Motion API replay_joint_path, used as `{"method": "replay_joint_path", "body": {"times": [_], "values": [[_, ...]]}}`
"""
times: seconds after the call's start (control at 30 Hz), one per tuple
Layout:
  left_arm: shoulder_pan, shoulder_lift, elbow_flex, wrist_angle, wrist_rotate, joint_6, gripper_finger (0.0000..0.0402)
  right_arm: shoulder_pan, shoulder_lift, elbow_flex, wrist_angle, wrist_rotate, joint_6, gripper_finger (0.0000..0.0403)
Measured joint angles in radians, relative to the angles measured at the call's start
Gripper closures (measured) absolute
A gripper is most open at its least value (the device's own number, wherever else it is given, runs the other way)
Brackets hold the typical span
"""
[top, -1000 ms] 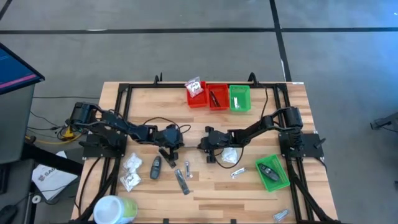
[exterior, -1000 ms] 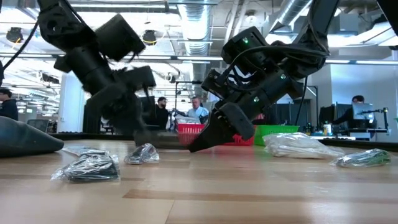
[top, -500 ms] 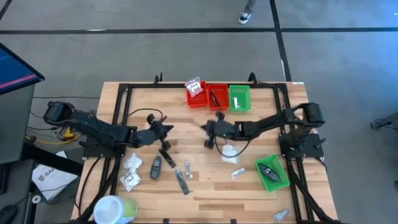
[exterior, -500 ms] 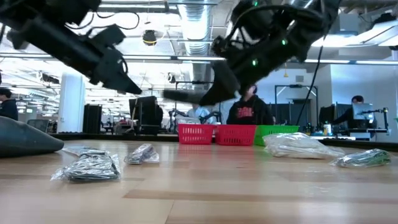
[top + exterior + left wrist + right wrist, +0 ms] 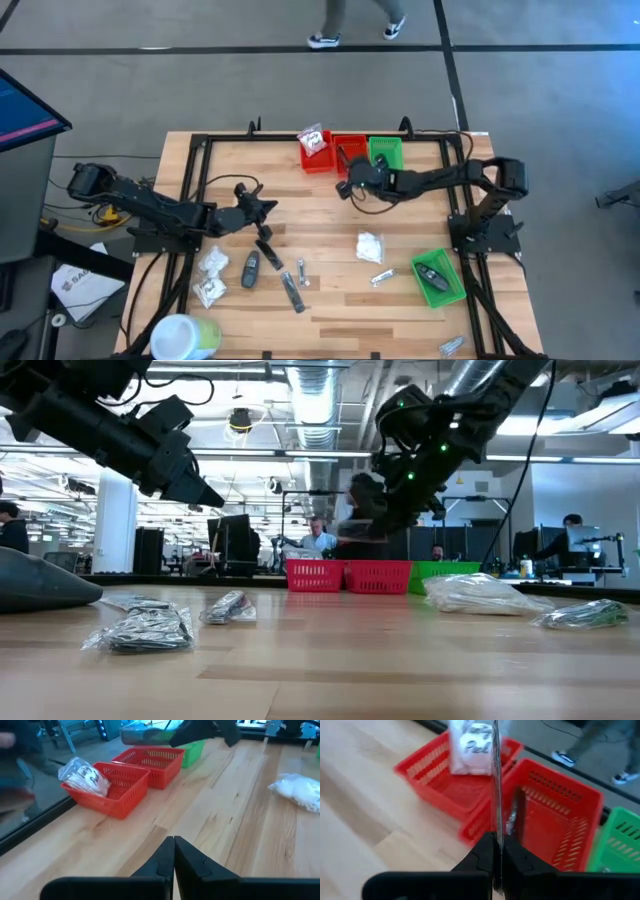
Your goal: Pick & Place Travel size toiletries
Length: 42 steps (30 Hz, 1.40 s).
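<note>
The wooden table (image 5: 330,320) is cluttered along its near edge and barer in the middle, and that shapes how I work. Nearest me stand the big white-and-green tub (image 5: 185,336) at the left corner and a lone silvery sachet (image 5: 450,346) at the right one. A little further in lie the toiletries not yet sorted: two crinkly packets (image 5: 211,262), a dark oval (image 5: 251,267) and slim sticks (image 5: 291,291) on the left, a white packet (image 5: 369,245) and a sachet (image 5: 382,278) on the right, beside a tilted green bin (image 5: 436,276) that already holds something dark. My left gripper (image 5: 173,840) hangs above the left-hand cluster with its fingers pressed together and nothing in them, I judge parked there to keep out of the way. Past it is open wood, giving room to swing. My right gripper (image 5: 496,837) is clamped on a slim dark stick (image 5: 496,780), carried high and seen edge-on, at the near walls of the red bin with a packet in it (image 5: 313,158) and the second red bin (image 5: 349,158); the far green bin (image 5: 385,158) sits just beside them. All three line the far edge, tight against the black frame, so I think my drop must fall short of that rail. Beyond the table a person's legs (image 5: 330,25) cross the floor
</note>
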Motion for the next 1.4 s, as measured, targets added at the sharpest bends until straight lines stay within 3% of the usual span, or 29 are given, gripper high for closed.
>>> {"method": "replay_joint_path", "body": {"times": [0.13, 0.4, 0.53, 0.83, 0.97, 1.13, 1.27, 1.4], "values": [[0.000, 0.010, 0.000, 0.013, 0.000, 0.001, 0.0400, -0.047, 0.000, 0.000, -0.001, -0.050, 0.002, 0.0401], [0.000, 0.014, 0.000, 0.012, 0.000, 0.003, 0.0400, -0.043, -0.049, -0.012, -0.045, -0.044, 0.000, 0.0401], [0.000, 0.014, 0.000, 0.012, 0.000, 0.005, 0.0400, -0.024, -0.154, -0.080, -0.057, -0.007, 0.012, 0.0401], [0.000, 0.014, 0.000, 0.017, -0.002, 0.029, 0.0400, 0.086, -0.518, -0.249, -0.083, 0.005, 0.029, 0.0401], [0.010, 0.014, 0.000, 0.029, -0.003, 0.033, 0.0400, 0.133, -0.599, -0.275, -0.086, 0.018, 0.031, 0.0401], [0.014, 0.014, 0.000, 0.034, -0.003, 0.035, 0.0400, 0.161, -0.594, -0.275, -0.041, 0.054, 0.030, 0.0401], [0.014, 0.014, 0.000, 0.048, -0.003, 0.037, 0.0400, 0.090, -0.471, -0.273, 0.100, 0.025, 0.031, 0.0401], [0.011, 0.014, 0.000, 0.050, 0.012, 0.035, 0.0400, -0.015, -0.322, -0.200, 0.119, -0.016, 0.070, 0.0401]]}}
